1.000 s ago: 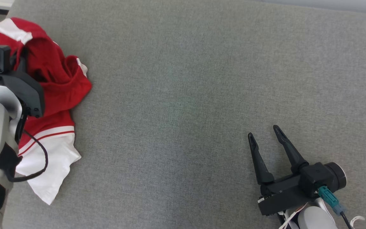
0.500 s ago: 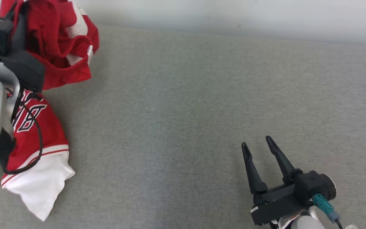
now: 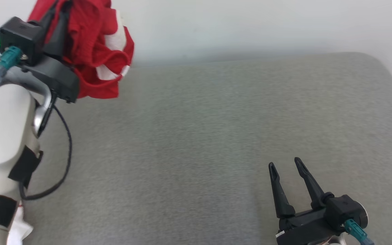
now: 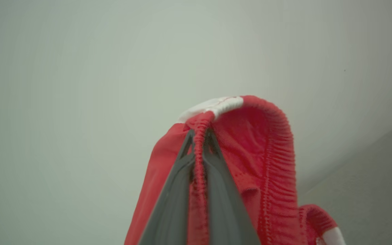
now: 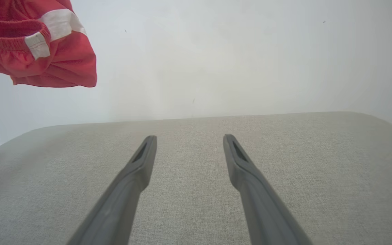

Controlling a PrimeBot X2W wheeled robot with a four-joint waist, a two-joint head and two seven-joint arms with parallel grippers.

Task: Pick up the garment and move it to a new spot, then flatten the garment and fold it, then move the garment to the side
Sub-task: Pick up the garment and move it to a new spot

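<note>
Up at the left, one red-and-white garment (image 3: 94, 41) hangs bunched in the air above the gray padded surface (image 3: 196, 136), against the pale wall (image 3: 250, 23). The left gripper (image 4: 199, 136) has its two fingers pinched together on the garment's ribbed elastic band. The right gripper (image 3: 285, 162), well apart at the lower right, hovers over the surface with its two fingers spread, bare gray fabric showing between them.
</note>
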